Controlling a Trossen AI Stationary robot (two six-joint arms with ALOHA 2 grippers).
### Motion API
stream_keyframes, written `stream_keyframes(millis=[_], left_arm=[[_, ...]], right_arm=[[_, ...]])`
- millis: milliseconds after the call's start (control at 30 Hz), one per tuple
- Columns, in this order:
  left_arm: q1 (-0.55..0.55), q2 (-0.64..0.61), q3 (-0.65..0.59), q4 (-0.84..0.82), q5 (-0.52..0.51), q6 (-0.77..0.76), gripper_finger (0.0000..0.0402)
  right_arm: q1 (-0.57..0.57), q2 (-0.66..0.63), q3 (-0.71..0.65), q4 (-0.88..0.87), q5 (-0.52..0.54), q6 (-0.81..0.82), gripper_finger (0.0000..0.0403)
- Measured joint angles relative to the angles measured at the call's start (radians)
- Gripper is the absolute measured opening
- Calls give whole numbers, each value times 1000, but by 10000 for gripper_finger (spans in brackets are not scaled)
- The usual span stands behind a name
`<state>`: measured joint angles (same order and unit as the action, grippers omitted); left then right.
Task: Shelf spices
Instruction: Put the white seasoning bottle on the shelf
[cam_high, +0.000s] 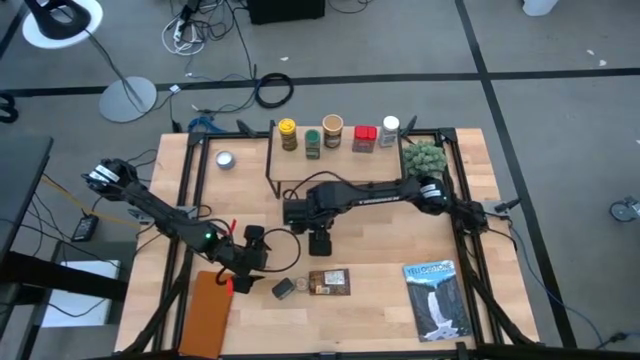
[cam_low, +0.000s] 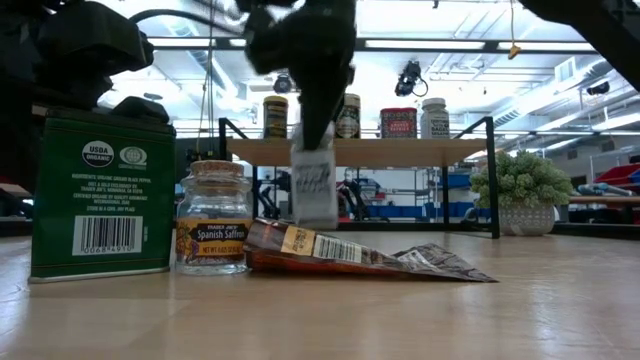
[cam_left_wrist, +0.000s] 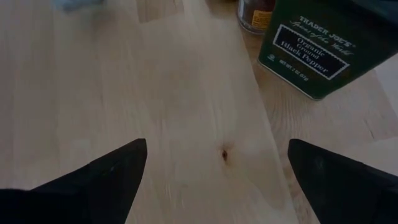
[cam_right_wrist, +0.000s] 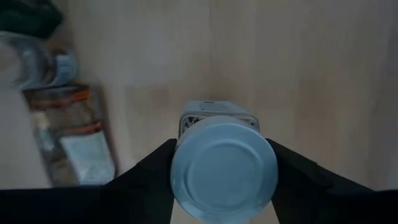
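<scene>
My left hand (cam_left_wrist: 217, 171) hovers low over the pale, knotted wood surface (cam_high: 380, 290), its two dark fingers spread wide and empty, beside a square green pepper tin (cam_low: 100, 195) with a white label. Next to the tin stands one small glass saffron jar (cam_low: 213, 217) with a cork top, and against it lies one flat, crinkled brown packet (cam_low: 350, 255). Above them my right hand (cam_right_wrist: 222, 168) is clamped on a clear jar with a round silver-white cap (cam_right_wrist: 222, 169), lifted off the surface in mid-air. One blue-and-white book (cam_high: 437, 298) lies flat near my right edge, one flat brown board (cam_high: 207, 312) near my left. Farther back, the shelf (cam_high: 340, 165), a light plank on thin black legs, carries five containers in a row: yellow-topped (cam_high: 288, 134), green (cam_high: 312, 143), tan-lidded (cam_high: 332, 130), red (cam_high: 364, 137) and white-capped (cam_high: 389, 130). One leafy green plant (cam_high: 424, 157) sits just beside its right end, one round silver tin (cam_high: 225, 160) well to its left.
</scene>
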<state>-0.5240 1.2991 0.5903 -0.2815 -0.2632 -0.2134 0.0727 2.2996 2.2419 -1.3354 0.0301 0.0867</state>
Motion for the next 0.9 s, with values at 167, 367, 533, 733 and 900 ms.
stream_keyframes(millis=[167, 367, 533, 733, 900], left_arm=[[0, 0, 0, 1, 0, 0, 397], [0, 0, 0, 0, 1, -4, 397], [0, 0, 0, 1, 1, -7, 397], [0, 0, 0, 3, 1, -27, 397], [0, 0, 0, 4, 2, -27, 397]], right_arm=[[7, -80, 0, -89, 2, 10, 200], [9, -244, 0, -209, 14, 23, 200], [-5, -403, 0, -232, 89, 14, 200], [-82, -550, 0, -237, 116, -32, 200], [-162, -620, -32, -235, 110, -115, 200]])
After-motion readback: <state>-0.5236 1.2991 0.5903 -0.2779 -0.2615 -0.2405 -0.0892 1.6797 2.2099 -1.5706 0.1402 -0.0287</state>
